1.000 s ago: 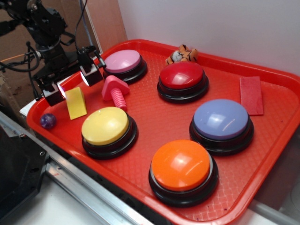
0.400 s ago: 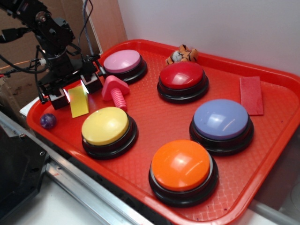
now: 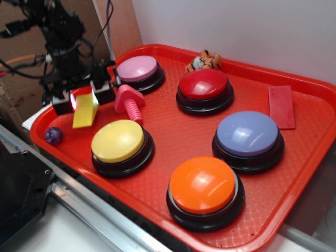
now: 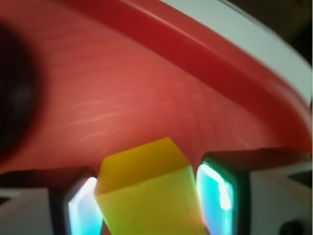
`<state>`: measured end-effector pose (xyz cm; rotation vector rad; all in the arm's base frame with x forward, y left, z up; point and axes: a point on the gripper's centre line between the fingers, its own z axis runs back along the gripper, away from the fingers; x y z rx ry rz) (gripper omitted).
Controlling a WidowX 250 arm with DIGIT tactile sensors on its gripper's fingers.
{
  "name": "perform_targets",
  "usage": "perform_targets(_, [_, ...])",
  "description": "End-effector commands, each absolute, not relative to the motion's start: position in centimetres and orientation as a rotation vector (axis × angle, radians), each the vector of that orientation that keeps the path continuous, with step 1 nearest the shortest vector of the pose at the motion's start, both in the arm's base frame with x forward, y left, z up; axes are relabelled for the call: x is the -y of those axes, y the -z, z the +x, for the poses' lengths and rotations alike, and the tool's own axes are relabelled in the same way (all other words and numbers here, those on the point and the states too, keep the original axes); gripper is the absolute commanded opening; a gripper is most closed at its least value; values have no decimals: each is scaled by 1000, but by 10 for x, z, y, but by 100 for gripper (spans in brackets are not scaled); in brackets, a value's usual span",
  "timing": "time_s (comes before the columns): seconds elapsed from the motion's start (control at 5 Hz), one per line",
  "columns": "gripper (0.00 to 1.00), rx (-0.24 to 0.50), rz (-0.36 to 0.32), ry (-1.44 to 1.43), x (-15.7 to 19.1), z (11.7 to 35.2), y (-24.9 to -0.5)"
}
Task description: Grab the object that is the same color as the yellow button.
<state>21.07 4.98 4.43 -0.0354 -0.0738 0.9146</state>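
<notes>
The object, a small yellow wedge block (image 3: 85, 111), stands tilted at the left end of the red tray (image 3: 173, 131), behind the yellow button (image 3: 118, 140). My gripper (image 3: 84, 97) is over the block with one finger on each side. In the wrist view the yellow block (image 4: 146, 191) fills the gap between the two glowing pads (image 4: 217, 196), and both pads meet its sides. My gripper (image 4: 149, 205) is shut on it. The yellow button's black base is at the left edge of the wrist view.
A pink bolt (image 3: 128, 100) lies just right of the gripper, and a purple ball (image 3: 53, 135) sits by the tray's left rim. Pink (image 3: 136, 68), red (image 3: 203, 84), violet (image 3: 248, 133) and orange (image 3: 202, 185) buttons, a red rectangle (image 3: 282, 106) and a tiger toy (image 3: 203, 61) share the tray.
The gripper's fingers have closed in on the yellow block. The block now leans differently than a second ago.
</notes>
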Motion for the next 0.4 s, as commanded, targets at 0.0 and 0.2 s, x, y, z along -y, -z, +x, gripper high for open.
perform_targets(0.0, [0,72,-140,-672,-25,226,-119])
perform_targets(0.2, [0,68,-202,-559,-2,226,-155])
